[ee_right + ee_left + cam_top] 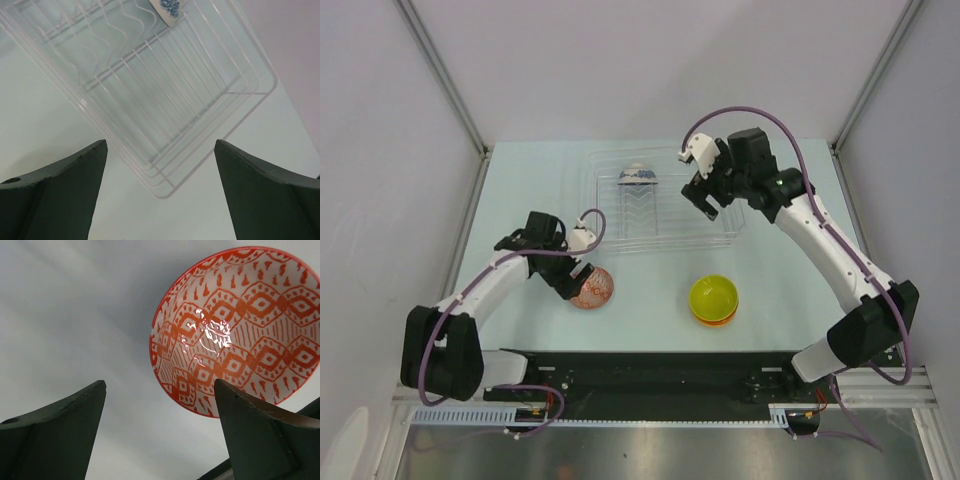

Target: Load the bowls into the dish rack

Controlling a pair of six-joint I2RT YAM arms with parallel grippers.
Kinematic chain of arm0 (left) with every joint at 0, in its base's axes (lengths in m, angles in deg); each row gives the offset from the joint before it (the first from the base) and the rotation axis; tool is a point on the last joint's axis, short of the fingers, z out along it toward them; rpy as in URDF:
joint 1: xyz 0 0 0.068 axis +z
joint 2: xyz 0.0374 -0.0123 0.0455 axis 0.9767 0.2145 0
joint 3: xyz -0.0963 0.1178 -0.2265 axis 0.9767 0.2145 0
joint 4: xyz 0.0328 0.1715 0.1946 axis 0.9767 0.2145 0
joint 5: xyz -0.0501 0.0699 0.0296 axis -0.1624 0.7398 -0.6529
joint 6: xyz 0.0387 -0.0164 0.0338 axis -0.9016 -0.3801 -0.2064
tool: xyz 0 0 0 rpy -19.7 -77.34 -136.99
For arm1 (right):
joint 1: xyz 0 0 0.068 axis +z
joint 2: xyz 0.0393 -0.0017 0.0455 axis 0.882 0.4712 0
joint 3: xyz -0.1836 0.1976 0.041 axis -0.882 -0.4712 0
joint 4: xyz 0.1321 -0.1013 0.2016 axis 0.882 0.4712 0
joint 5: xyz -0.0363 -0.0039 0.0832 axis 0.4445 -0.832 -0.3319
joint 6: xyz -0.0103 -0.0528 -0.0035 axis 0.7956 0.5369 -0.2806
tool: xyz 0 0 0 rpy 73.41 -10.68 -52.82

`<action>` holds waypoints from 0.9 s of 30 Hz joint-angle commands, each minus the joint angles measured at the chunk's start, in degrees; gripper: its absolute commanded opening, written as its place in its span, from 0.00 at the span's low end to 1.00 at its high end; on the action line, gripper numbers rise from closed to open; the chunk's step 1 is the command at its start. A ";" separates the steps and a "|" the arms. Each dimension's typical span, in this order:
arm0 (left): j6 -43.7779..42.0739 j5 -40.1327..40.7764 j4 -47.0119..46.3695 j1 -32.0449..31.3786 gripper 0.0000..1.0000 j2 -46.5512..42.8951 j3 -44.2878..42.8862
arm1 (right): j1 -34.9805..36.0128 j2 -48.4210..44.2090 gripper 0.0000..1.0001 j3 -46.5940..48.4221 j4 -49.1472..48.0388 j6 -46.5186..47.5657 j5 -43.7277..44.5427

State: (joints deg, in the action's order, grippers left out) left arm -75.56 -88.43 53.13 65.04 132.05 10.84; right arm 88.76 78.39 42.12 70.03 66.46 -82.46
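Note:
A white bowl with a red-orange diamond pattern (594, 288) sits on the table at the left. My left gripper (567, 279) is right beside it, open. In the left wrist view the bowl (235, 325) lies ahead and to the right, and the right finger (255, 435) overlaps its near rim, with nothing between the fingers (160, 385). A yellow-green bowl (714, 295) is nested in an orange one (716, 317). A white bowl with blue marks (638, 175) stands in the clear dish rack (720, 238). My right gripper (706, 204) hovers open over the rack's right end (165, 187).
Grey walls with metal posts enclose the table on three sides. The rack's thin wire prongs (150, 80) fill its floor. The black rail holding the arm bases (650, 372) runs along the near edge.

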 commanded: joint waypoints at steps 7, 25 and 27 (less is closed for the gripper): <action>-0.86 -2.90 -5.06 0.63 0.86 6.30 1.17 | 0.29 -12.36 0.93 -9.13 -2.84 -4.42 -10.80; -0.42 -8.35 -1.55 0.63 0.00 10.71 -1.29 | 3.18 -15.61 0.93 -18.71 -3.45 -6.96 -17.13; -0.07 -8.61 -0.67 0.63 0.00 9.48 -1.46 | 3.45 -15.26 0.93 -18.63 -3.98 -8.01 -17.66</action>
State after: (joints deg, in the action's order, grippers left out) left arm -74.73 -98.04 52.71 65.69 142.67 8.72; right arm 91.45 64.70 23.26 68.68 61.14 -97.43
